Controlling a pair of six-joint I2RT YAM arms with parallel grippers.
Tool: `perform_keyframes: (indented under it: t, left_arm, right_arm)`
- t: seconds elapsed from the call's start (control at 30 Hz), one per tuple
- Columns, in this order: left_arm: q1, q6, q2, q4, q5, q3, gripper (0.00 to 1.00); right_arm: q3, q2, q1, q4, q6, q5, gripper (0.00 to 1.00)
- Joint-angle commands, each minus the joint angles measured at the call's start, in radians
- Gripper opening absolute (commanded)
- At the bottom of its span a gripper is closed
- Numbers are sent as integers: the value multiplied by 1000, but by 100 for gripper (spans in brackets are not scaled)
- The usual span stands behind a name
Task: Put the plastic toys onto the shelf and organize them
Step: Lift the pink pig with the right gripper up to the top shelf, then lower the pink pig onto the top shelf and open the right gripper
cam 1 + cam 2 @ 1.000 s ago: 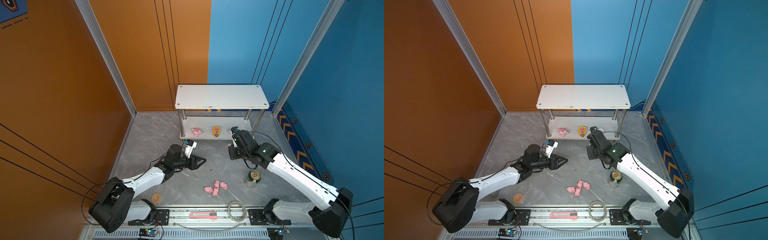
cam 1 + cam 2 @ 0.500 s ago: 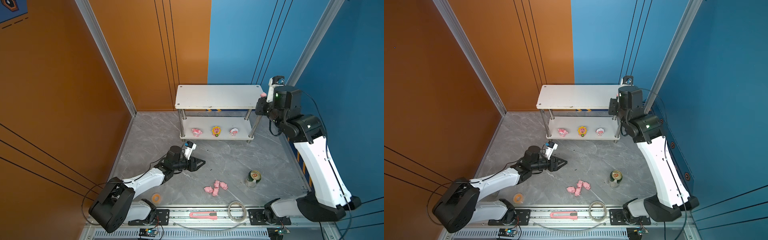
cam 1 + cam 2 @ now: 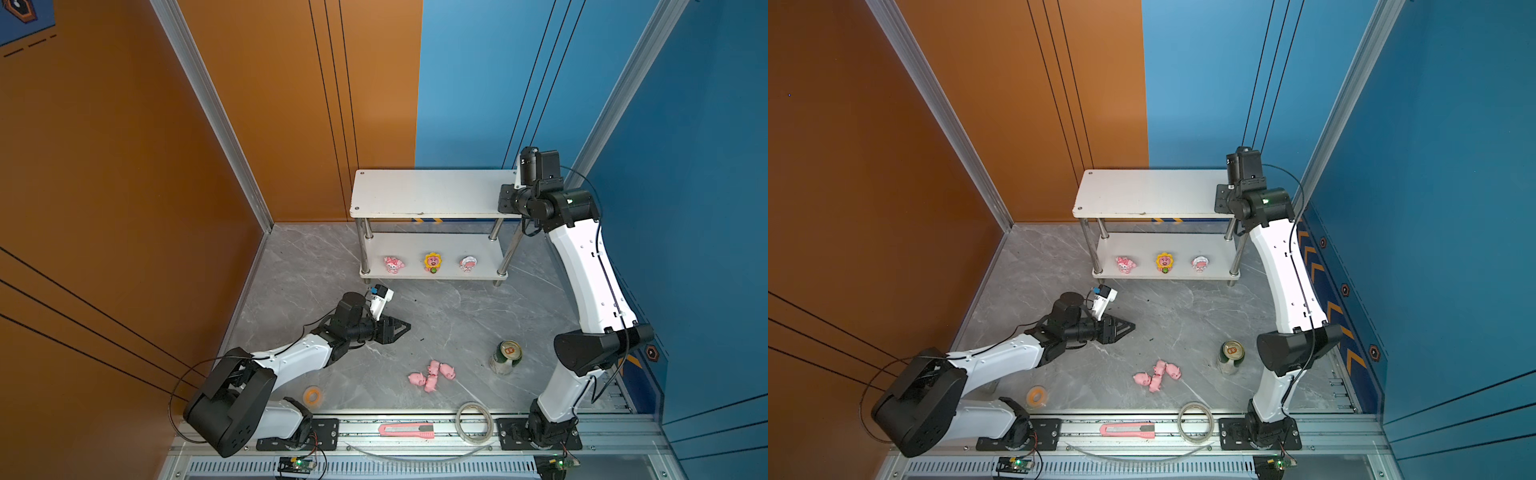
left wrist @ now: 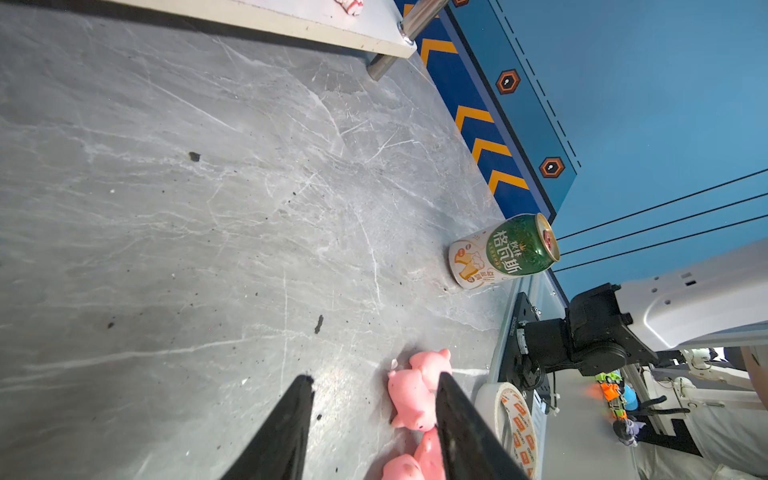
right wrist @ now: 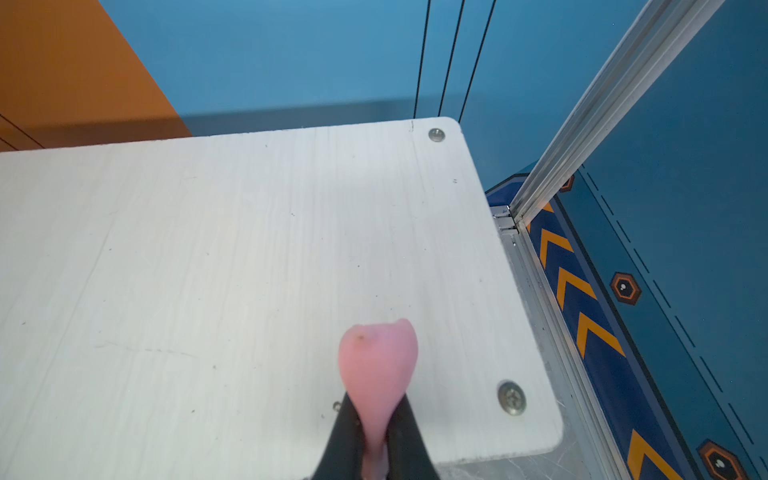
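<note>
your right claw (image 5: 376,401) is pinching a small pink pig (image 5: 378,357), both black fingers pressed into the soft body so that it bulges out ahead of them. read the floor in both top views as a clock with the white two-tier shelf (image 3: 432,193) at twelve: that claw holds its pig over the shelf's top board at the one o'clock end, between the two corner screws there; whether the pig touches the board you cannot tell. the lower tier carries a row near its front edge, each apart from the next: a pink-white figurine (image 3: 393,264) toward eleven, a sunflower-faced figurine (image 3: 433,262) at twelve, a white-pink figurine (image 3: 468,263) toward one. your left claw (image 3: 401,328) sits low over the grey floor near the clock's centre, a little toward nine, tips pointing to three; it is spread, with nothing held in the gap. four pink pigs (image 3: 432,376) lie huddled and touching at six; in the left wrist view they show between that claw's fingertips (image 4: 455,415), close to the right-hand one. a green can (image 3: 505,357) stands upright at four. a pink utility knife (image 3: 406,430) lies on the rail at six, a tape ring (image 3: 476,419) at five, an orange tape roll (image 3: 313,395) at seven.
</note>
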Motion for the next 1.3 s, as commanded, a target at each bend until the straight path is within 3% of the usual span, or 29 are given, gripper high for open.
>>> perform_keyframes:
  t: [0.0, 1.27]
  left_arm:
    - [0, -7, 13, 18, 18, 12, 50]
    - [-17, -15, 27, 30, 11, 20, 50]
  right_arm:
    - [28, 4, -17, -60, 19, -28, 12]
    - [-27, 31, -69, -46, 32, -79, 36]
